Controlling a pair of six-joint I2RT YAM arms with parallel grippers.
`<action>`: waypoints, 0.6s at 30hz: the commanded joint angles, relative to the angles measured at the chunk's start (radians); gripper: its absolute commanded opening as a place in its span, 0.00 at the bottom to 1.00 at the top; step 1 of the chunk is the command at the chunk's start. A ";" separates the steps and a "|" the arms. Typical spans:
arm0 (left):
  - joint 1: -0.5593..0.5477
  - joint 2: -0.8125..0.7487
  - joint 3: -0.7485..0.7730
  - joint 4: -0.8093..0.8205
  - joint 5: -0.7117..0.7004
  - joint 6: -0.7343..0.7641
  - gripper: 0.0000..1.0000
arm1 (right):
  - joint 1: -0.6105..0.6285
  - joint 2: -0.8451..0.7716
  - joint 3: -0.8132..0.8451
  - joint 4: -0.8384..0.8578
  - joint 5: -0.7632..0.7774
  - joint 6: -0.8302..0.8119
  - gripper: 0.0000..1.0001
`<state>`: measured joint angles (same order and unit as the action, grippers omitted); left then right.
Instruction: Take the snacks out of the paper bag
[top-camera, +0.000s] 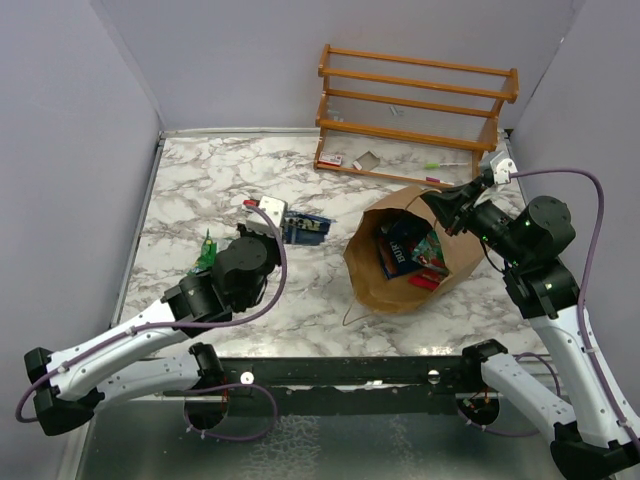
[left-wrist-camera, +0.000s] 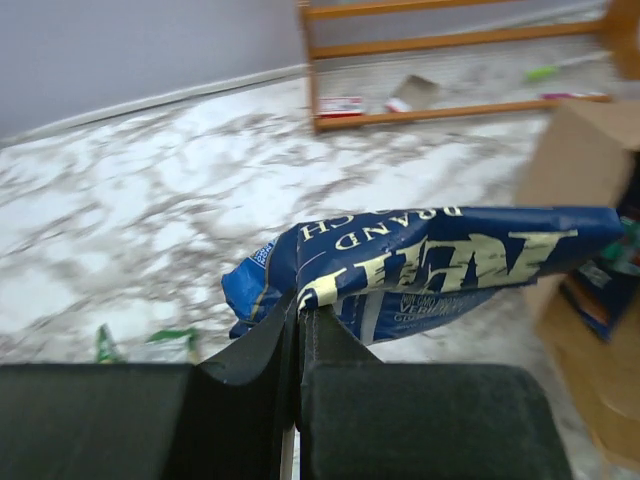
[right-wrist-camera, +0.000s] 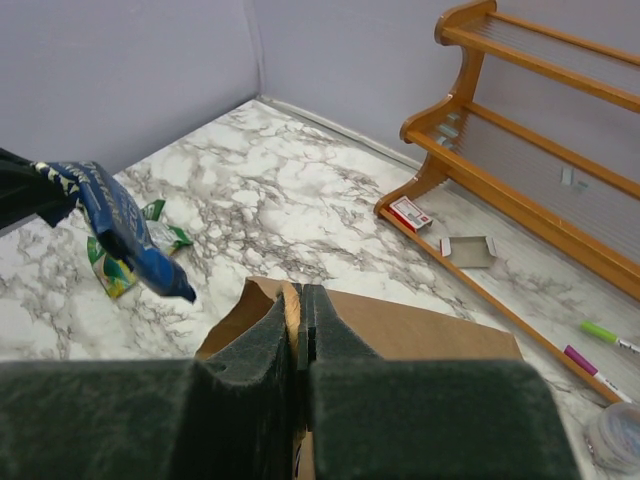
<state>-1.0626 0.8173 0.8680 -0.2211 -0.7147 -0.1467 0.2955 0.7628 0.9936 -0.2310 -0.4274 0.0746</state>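
Note:
The brown paper bag (top-camera: 385, 280) lies open in the middle right, with several packets inside: dark blue (top-camera: 400, 250), teal-red (top-camera: 432, 250) and red-white (top-camera: 424, 281). My right gripper (top-camera: 440, 205) is shut on the bag's thin handle. My left gripper (top-camera: 272, 218) is shut on a dark blue packet (left-wrist-camera: 420, 265), held above the table left of the bag; the packet also shows in the top view (top-camera: 305, 229) and the right wrist view (right-wrist-camera: 120, 225). A green-yellow packet (top-camera: 205, 252) lies on the table by my left arm and shows in the right wrist view (right-wrist-camera: 125, 255).
An orange wooden rack (top-camera: 410, 110) stands at the back right, with small red-white and grey scraps (top-camera: 350, 160) and pens (top-camera: 445, 165) under it. A round lid (right-wrist-camera: 615, 435) lies near the rack. Grey walls close in three sides.

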 joint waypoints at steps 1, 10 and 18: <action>0.092 0.001 0.046 -0.080 -0.235 -0.039 0.00 | 0.002 -0.009 0.022 0.025 0.004 0.002 0.02; 0.442 0.110 0.063 -0.176 -0.220 -0.001 0.00 | 0.002 -0.008 0.033 0.018 0.002 -0.001 0.02; 0.732 0.289 0.045 -0.124 -0.161 0.014 0.00 | 0.002 -0.017 0.024 0.016 0.007 -0.001 0.02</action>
<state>-0.3943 1.0557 0.9085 -0.3756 -0.8646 -0.1482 0.2955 0.7601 0.9939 -0.2314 -0.4274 0.0742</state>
